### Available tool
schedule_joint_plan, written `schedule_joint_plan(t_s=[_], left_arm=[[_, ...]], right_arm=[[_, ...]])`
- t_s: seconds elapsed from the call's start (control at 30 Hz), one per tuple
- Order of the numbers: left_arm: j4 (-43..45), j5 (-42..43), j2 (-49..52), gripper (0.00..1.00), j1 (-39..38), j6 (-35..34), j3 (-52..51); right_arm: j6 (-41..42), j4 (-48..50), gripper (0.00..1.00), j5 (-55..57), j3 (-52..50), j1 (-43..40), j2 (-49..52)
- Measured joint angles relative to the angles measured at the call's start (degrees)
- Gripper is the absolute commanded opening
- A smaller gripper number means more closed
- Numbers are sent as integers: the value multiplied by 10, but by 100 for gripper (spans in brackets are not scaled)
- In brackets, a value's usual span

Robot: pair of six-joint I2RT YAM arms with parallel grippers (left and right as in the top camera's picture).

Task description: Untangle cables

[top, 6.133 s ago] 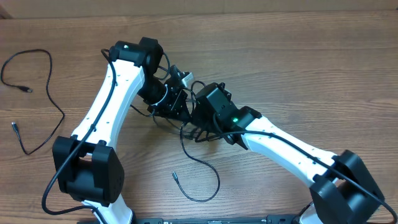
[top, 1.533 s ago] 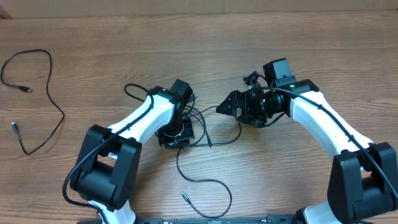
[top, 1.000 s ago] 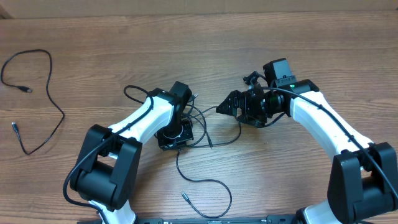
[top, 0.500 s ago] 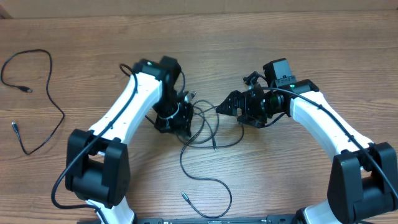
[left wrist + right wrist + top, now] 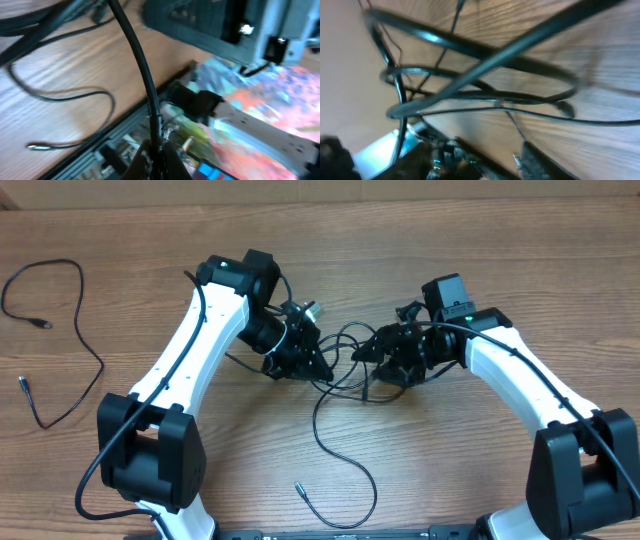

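Our left claw [image 5: 305,355] has swung right, pinching one strand of the cables [image 5: 345,370] mid-bench [image 5: 470,260]. Right claw [image 5: 385,360] sits among the loops (its grip we cannot tell). Light, floppy cord, so we'd grab near a plug [image 5: 297,489].

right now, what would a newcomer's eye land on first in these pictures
The white left arm and right arm lean toward each other at mid-table, meeting over a knot of thin black cables. One strand trails from the knot toward the near edge and ends in a silver-tipped plug. A separate cable lies in a loose loop alone at the far left.
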Motion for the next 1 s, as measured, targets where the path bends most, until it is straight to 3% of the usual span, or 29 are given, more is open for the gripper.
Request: schedule_joint_plan(t_s=[0.17, 0.37, 0.5, 0.77, 1.0], left_arm=[[0, 31, 0, 4, 0, 5, 0], [-5, 52, 0, 4, 0, 5, 0], [-8, 66, 0, 4, 0, 5, 0], [-18, 76, 0, 4, 0, 5, 0], [-33, 113, 0, 4, 17, 28, 0]], right_arm=[[89, 13, 47, -14, 0, 21, 0], [167, 67, 38, 7, 0, 52, 0], [215, 95, 28, 108, 0, 67, 0], [278, 107, 21, 382, 0, 85, 5], [287, 107, 20, 461, 0, 85, 35]])
